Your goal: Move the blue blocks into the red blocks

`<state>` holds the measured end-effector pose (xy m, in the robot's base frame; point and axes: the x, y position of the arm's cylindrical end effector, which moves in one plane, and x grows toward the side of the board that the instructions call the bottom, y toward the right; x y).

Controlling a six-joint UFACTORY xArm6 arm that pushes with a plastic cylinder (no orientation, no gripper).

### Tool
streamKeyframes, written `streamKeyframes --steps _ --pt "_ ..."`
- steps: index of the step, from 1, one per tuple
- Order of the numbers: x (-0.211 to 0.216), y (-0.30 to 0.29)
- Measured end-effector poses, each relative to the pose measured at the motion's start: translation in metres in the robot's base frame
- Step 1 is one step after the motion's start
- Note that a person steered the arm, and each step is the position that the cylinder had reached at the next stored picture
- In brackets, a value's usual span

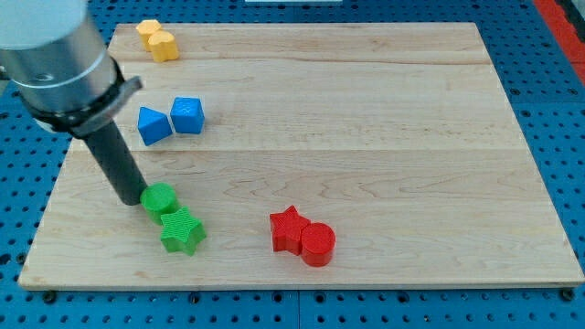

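Observation:
Two blue blocks sit side by side at the view's upper left: a blue triangular block (154,125) and a blue cube (187,114). A red star (287,228) and a red cylinder (317,244) touch each other at the view's lower middle. My tip (131,198) rests on the board at the left, below the blue blocks and right beside the left side of a green cylinder (160,198). The red blocks lie far to the right of my tip.
A green star (182,230) sits just below the green cylinder. Two yellow blocks (157,39) lie at the board's top left corner. The wooden board (366,137) ends near my tip on the left; blue pegboard surrounds it.

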<state>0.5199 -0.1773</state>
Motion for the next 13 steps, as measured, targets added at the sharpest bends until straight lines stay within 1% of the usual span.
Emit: streamKeyframes --steps 1,2,3,4,5,6,7,8,9,10,11,13 --pt "0.011 0.019" --pt "-0.002 -0.03" --pt "-0.045 -0.094" --pt "-0.087 -0.09" --pt "-0.125 -0.038" --pt "-0.137 0.022" --pt "-0.117 0.043" --pt "-0.1 0.016" --pt "-0.094 -0.037" --pt "-0.076 0.038" --pt "-0.073 0.124" --pt "-0.059 0.12"
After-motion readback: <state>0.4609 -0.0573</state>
